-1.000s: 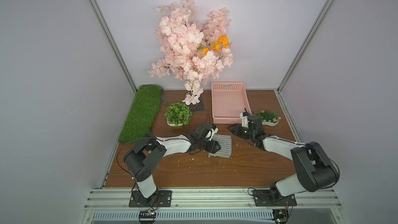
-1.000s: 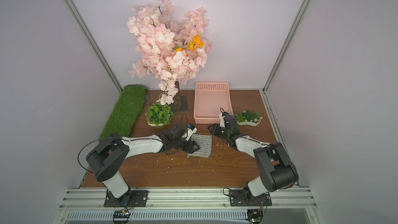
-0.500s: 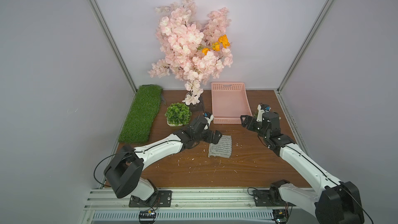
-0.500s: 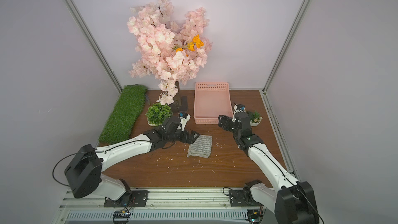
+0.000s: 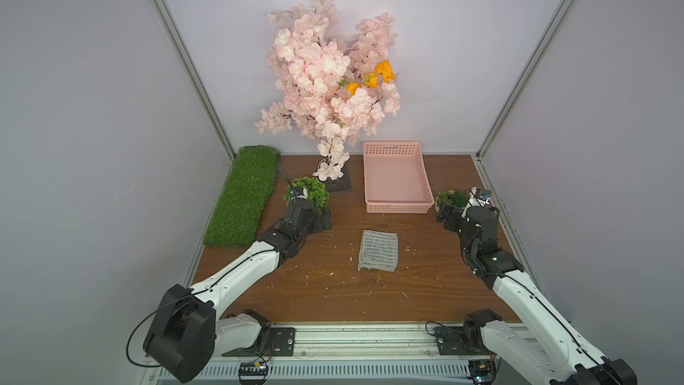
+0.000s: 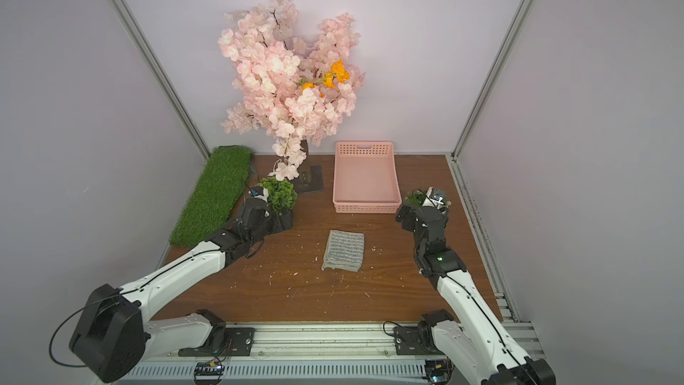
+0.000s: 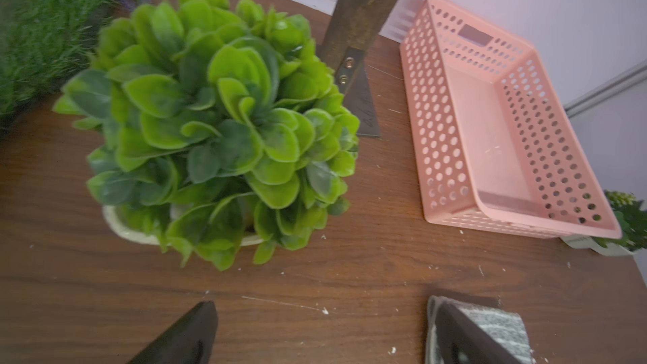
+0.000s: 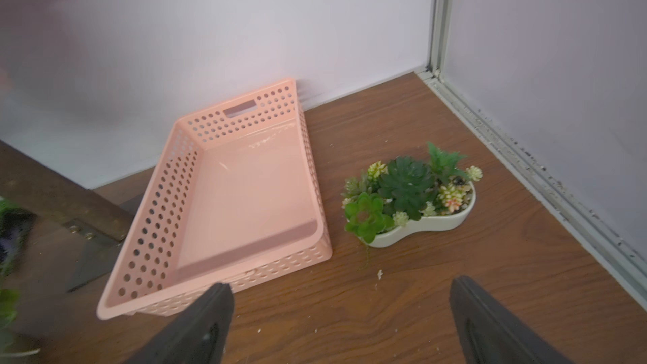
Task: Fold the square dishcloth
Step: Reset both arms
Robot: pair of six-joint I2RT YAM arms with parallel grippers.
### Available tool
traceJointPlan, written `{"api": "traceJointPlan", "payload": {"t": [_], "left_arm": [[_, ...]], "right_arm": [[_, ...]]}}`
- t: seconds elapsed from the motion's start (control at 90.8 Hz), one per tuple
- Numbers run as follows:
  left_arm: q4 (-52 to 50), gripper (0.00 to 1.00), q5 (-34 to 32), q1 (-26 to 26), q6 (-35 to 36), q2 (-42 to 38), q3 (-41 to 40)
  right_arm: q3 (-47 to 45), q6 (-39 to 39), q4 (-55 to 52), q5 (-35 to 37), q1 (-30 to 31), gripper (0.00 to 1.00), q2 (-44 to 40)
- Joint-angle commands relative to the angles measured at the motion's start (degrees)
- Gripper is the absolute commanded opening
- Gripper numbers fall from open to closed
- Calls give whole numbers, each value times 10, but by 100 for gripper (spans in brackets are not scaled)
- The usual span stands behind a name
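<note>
Grey, white-striped square dishcloth (image 5: pixel 378 255) lies folded rectangular on the bench (image 5: pixel 333 298); left hand (image 7: pixel 322 327) and right hand (image 8: pixel 341 309) spread apart.

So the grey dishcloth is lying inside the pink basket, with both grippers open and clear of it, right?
Not inside: in both top views the square dishcloth lies on the wooden table in front of the pink basket, which holds nothing. The left gripper and right gripper are open and clear of it, as you said.
</note>
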Motion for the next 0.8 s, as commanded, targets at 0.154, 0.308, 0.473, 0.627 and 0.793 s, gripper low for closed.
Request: {"api": "traceJointPlan", "payload": {"t": [0.154, 0.308, 0.473, 0.627, 0.793], "left_arm": [[1, 100, -24, 57, -28, -12, -38], [29, 100, -36, 81, -37, -60, -87], [50, 100, -112, 97, -35, -116, -136], [85, 100, -202, 99, -15, -133, -167], [169, 99, -247, 99, 30, -114, -190]], "right_arm": [[-131, -53, 154, 70, -2, 99, -102], [-177, -81, 195, 92, -2, 99, -136], [-190, -119, 214, 107, -2, 99, -103], [-215, -161, 287, 113, -2, 99, -63], [-230, -189, 368, 110, -5, 99, 0]]}}
